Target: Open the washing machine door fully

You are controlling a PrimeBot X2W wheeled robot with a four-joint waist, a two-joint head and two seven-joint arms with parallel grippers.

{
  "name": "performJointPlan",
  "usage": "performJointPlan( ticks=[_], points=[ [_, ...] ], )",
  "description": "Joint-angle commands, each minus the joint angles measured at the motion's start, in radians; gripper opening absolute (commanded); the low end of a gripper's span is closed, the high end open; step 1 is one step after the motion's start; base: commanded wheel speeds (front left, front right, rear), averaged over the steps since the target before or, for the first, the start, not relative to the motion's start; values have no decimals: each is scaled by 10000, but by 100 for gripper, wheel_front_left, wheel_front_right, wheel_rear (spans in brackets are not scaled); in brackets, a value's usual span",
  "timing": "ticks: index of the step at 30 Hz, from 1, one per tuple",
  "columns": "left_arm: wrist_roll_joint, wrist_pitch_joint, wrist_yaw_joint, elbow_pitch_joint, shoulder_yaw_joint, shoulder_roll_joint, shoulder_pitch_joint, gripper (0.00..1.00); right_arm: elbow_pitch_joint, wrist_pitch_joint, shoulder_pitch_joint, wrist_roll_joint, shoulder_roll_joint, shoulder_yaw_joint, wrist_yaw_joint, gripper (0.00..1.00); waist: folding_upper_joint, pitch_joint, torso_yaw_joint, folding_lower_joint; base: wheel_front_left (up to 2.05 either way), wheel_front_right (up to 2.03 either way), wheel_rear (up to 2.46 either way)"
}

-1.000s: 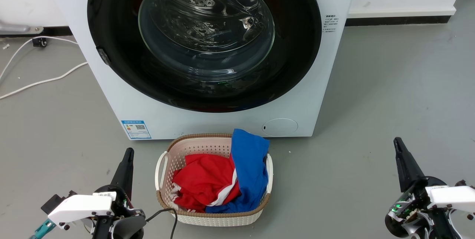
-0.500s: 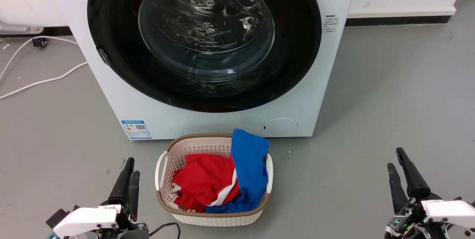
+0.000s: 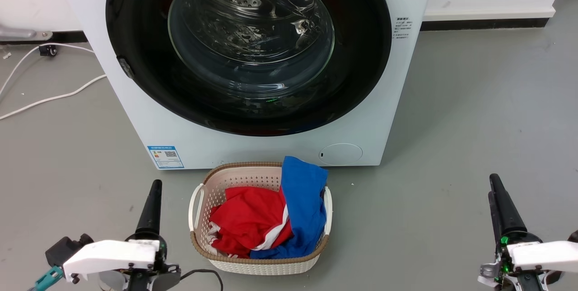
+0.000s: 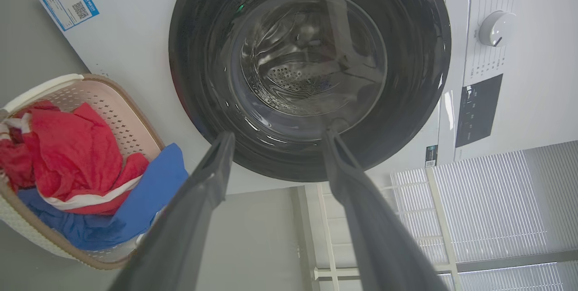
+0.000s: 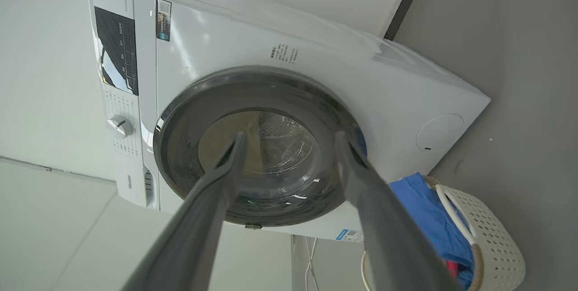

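Observation:
The white washing machine (image 3: 388, 114) fills the top of the head view. Its door (image 3: 361, 56), a glossy black disc with a clear glass bowl centre, lies flush against the front. My left gripper (image 3: 155, 187) hovers low at the lower left beside the basket, well short of the machine. In the left wrist view the left gripper (image 4: 278, 136) is open and empty, and the door (image 4: 406, 56) lies beyond it. My right gripper (image 3: 493, 187) hangs at the lower right over bare floor. The right gripper (image 5: 290, 137) is open too, with the door (image 5: 280, 87) past its tips.
A beige laundry basket (image 3: 244, 165) with red and blue clothes stands on the floor just in front of the machine, between my grippers. White cables (image 3: 45, 99) trail across the grey floor at the left. A wall with a dark baseboard (image 3: 483, 24) runs behind.
Both grippers dipped half a second ago and have risen again, turned edge-on. The right one has drifted slightly right. The door has not moved.

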Motion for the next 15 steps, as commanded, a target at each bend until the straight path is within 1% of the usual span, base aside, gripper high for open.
performJointPlan(
  ticks=[1,10,11,12,15],
  points=[
    [465,-115,109,-314,-91,33,-45,100,-340,-127,-50,-524,-25,39,10,100,0,2,1,0,0,0,0],
    [2844,-483,621,-613,-522,39,130,100,-863,-490,201,-3094,-21,352,12,100,0,13,5,0,0,0,0],
    [3073,-522,688,-623,-561,41,143,100,-906,-531,225,-3313,-21,370,12,100,0,14,5,0,0,0,0],
    [3073,-522,688,-623,-561,41,143,100,-906,-531,225,-3313,-21,370,12,100,0,14,5,0,0,0,0],
    [3703,-632,862,-659,-697,82,187,100,-1037,-643,318,-3958,-20,419,13,100,0,10,5,0,0,0,0]
  ],
)
